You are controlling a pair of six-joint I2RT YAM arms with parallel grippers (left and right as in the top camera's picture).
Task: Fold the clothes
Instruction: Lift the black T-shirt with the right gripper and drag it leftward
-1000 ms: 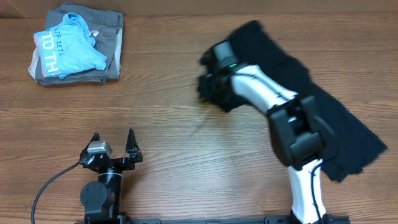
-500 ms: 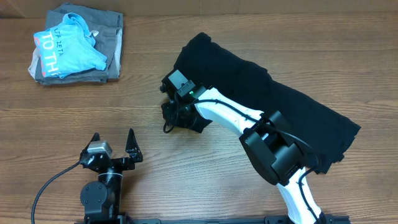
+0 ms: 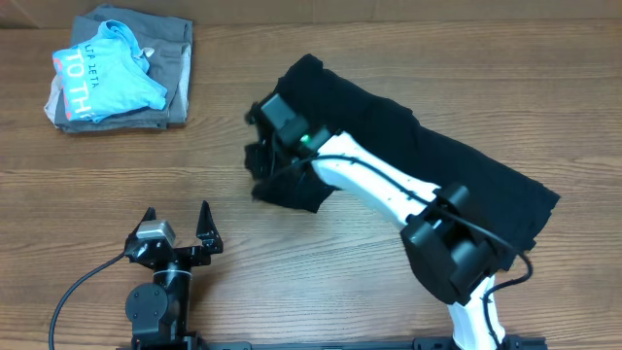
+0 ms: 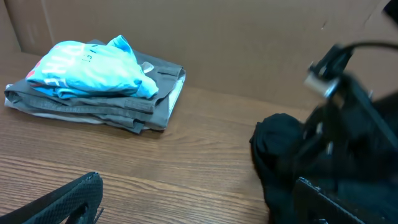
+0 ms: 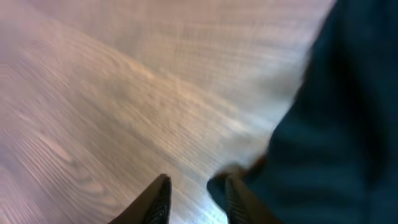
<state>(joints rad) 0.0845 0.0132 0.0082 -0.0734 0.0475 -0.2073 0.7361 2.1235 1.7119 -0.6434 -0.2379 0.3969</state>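
Two arms show in the overhead view. The right arm (image 3: 389, 190), white and black, reaches from the near edge diagonally across the long black soft-fabric garment (image 3: 466, 165), hiding a strip of it. The garment lies slantwise on the brown wooden table (image 3: 97, 175), right of centre. The right gripper (image 3: 260, 167) sits at the garment's near-left end, blurred and lost against the dark cloth. The left gripper (image 3: 177, 216) is held well above the table by the near edge, well apart from the garment, fingers spread wide and holding nothing. A grey folded garment (image 3: 177, 68) with a light blue lettered shirt (image 3: 107, 73) on top lies at the far left corner.

From the left wrist, both fingertips show near the bottom edge, with bare wood between. The black garment's bunched end (image 4: 280, 149) shows at right, and the blurred right arm (image 4: 354, 112) above it.

From the right wrist, all is smeared. The fingertips (image 5: 158, 199) stand somewhat apart with wood between, and the black cloth (image 5: 329, 124) lies just beside the right one; contact cannot be told.
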